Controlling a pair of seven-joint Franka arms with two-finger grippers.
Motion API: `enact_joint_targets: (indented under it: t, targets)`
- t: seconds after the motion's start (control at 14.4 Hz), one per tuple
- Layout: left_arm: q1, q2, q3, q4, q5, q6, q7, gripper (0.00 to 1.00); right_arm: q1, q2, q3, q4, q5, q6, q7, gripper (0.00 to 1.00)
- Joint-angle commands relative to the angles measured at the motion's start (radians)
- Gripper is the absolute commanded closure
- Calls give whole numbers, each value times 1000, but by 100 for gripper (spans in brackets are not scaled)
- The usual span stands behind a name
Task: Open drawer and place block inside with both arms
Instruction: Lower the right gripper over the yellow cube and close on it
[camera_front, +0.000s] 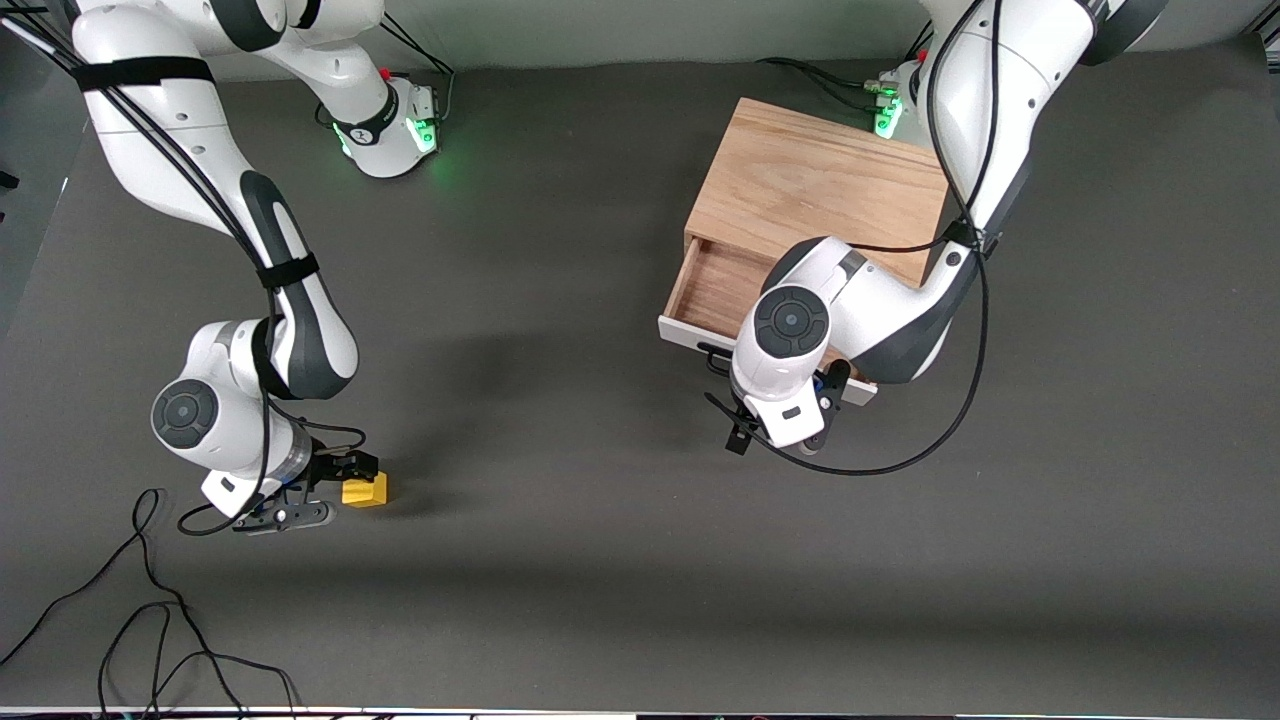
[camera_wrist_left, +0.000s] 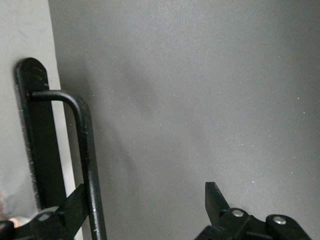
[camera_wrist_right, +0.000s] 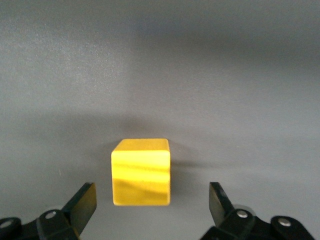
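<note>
Step in hand: drawer (camera_front: 712, 283) already pulled partly out of the oak box (camera_front: 815, 190); block (camera_front: 365, 488) not yet picked up — the grasp is about to be made.
Right hand (camera_front: 335, 488): low over the desk (camera_front: 560, 480) at the right arm's end, fingers (camera_wrist_right: 82, 205) spread wide to either side of the block, touching nothing, holding nothing.
Block: yellow cube resting on the desk, well apart from the drawer and nearer the front camera than it.
Left hand (camera_wrist_left: 145, 212): at the drawer's white front panel (camera_wrist_left: 22, 35), fingers parted, one finger (camera_wrist_left: 70, 207) just beside the black wire handle (camera_wrist_left: 85, 165) — apparently not clamped on it.
Next move, by judgement: bring the right hand a little farther over the cube, close squarely on two flat faces, lift, carry across to the drawer.
Hidden or unclear: much of the drawer's front and handle covered by the left arm in the front view; how far the opening runs under the arm not visible; finger-to-handle contact hard to judge.
</note>
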Motion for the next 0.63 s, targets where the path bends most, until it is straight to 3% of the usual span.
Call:
enact_joint_targets:
  t: [0.0, 0.28, 0.35, 0.42, 0.56]
  targets:
    - [-17, 54, 7, 74, 49, 101, -22, 0, 4, 30, 0, 21, 50, 21, 15, 0]
    - [-25, 54, 9, 82, 52, 120, -24, 0, 4, 54, 0, 20, 50, 59, 15, 1]
    - [-25, 56, 7, 85, 54, 120, -22, 0, 4, 57, 0, 20, 50, 62, 13, 6]
    - [-25, 57, 7, 91, 54, 121, -24, 0, 4, 57, 0, 21, 50, 62, 4, 19]
    - [-25, 62, 7, 103, 54, 124, -24, 0, 4, 56, 0, 26, 49, 59, -1, 62]
